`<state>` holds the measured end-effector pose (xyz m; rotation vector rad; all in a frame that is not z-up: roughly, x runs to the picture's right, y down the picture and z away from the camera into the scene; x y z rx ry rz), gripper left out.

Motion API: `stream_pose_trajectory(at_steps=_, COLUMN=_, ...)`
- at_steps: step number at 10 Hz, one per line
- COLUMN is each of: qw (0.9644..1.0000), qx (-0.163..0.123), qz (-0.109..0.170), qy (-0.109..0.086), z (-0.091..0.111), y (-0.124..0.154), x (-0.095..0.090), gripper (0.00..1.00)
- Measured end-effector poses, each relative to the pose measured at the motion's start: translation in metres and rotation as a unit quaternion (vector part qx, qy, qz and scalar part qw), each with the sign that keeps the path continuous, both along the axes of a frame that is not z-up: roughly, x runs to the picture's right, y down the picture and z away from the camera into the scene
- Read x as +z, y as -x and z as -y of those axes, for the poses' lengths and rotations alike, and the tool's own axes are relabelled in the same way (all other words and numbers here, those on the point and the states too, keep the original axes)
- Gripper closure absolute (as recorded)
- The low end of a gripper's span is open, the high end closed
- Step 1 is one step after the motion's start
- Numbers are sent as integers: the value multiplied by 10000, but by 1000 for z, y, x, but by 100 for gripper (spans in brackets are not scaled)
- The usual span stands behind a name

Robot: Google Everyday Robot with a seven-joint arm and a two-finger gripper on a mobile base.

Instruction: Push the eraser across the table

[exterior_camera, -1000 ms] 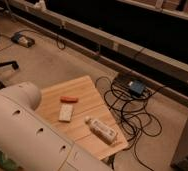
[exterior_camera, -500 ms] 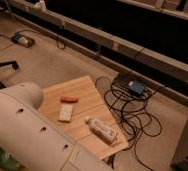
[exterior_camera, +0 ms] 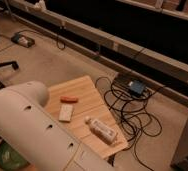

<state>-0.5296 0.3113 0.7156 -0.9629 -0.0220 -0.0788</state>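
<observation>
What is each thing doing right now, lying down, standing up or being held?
eraser: lying flat on the table, not held.
white bottle: lying on its side near the table's edge.
orange block: lying flat next to the eraser.
cables: tangled on the floor.
gripper: out of view; only the white arm shows, bottom left.

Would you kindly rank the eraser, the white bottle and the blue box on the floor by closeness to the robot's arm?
The gripper is out of view, so this is measured from the white arm, lower left.
1. eraser, mid-table, beside the arm.
2. white bottle, near the table edge, right.
3. blue box, off the table, farther right.
</observation>
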Motion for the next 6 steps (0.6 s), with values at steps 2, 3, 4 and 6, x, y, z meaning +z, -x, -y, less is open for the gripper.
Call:
stream_pose_trajectory(at_steps=2, qw=10000, qx=-3, qz=-34, qy=94, z=-1, y=-1, x=8, gripper=20)
stream_pose_trajectory(at_steps=3, qw=9999, qx=-13, qz=-66, qy=110, z=1, y=-2, x=11, gripper=20)
stream_pose_trajectory(at_steps=4, qw=9999, qx=-27, qz=-93, qy=126, z=2, y=-2, x=14, gripper=20)
stream_pose_trajectory(at_steps=6, qw=9997, qx=-67, qz=-145, qy=163, z=3, y=-1, x=19, gripper=20)
